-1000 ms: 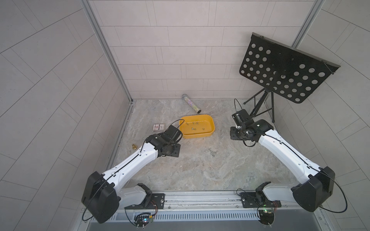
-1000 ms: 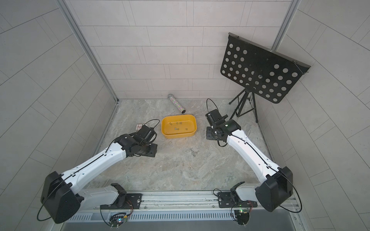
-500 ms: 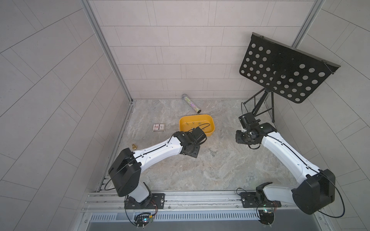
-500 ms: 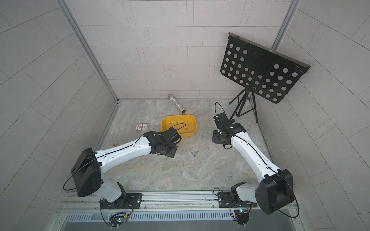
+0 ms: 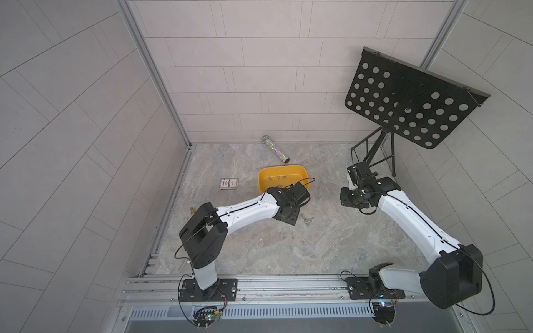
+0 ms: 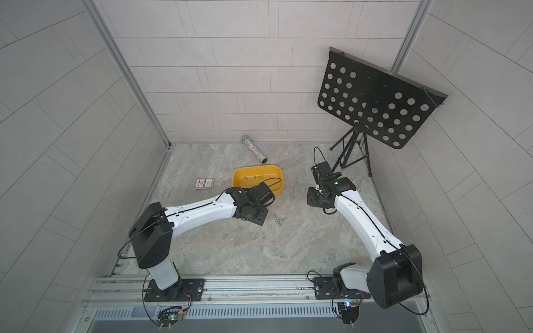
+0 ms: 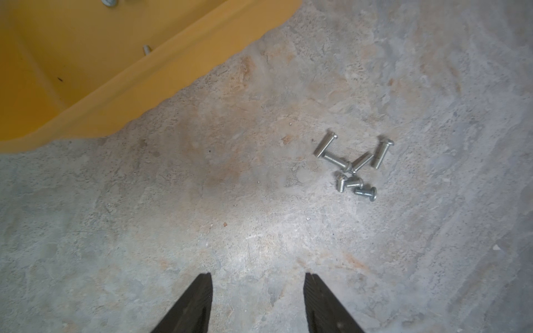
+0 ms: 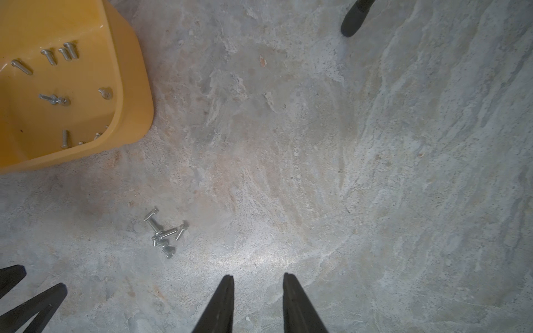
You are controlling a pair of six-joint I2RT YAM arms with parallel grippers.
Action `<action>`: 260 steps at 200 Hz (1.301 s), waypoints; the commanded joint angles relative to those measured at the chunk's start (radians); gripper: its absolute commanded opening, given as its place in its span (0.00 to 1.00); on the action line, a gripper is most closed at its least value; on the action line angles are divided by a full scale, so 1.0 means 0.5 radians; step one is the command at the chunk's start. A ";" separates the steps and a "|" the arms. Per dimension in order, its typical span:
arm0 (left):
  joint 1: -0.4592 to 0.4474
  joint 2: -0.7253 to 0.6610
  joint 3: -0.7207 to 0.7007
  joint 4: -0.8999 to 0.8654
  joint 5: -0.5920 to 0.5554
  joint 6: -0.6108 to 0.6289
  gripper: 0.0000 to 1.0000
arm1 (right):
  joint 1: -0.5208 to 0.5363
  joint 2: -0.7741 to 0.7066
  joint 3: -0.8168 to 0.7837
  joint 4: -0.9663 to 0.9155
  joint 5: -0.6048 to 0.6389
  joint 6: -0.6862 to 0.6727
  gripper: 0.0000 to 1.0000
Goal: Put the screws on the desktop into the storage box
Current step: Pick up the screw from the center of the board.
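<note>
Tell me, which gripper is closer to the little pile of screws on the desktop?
The left gripper: it is right beside the screws, near the yellow box. The right gripper is farther away, across bare desktop.

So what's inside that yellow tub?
Several small silver screws lie loose on the floor of the yellow tub. In both top views the left arm covers its near corner, and the right wrist view cuts off part, so a full count isn't possible.
</note>
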 commanded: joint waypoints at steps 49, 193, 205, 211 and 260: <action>-0.013 0.148 0.141 0.047 0.052 0.107 0.59 | -0.015 -0.026 -0.067 0.059 -0.069 -0.019 0.35; -0.012 0.459 0.411 0.056 0.148 0.199 0.59 | -0.016 -0.045 -0.104 0.081 -0.045 -0.036 0.36; -0.013 0.489 0.433 0.064 0.153 0.204 0.59 | -0.015 -0.050 -0.107 0.081 -0.047 -0.036 0.36; -0.013 0.505 0.446 0.060 0.152 0.208 0.59 | -0.015 -0.055 -0.110 0.081 -0.047 -0.036 0.36; -0.016 0.592 0.504 0.078 0.137 0.221 0.59 | -0.018 -0.072 -0.111 0.081 -0.044 -0.030 0.36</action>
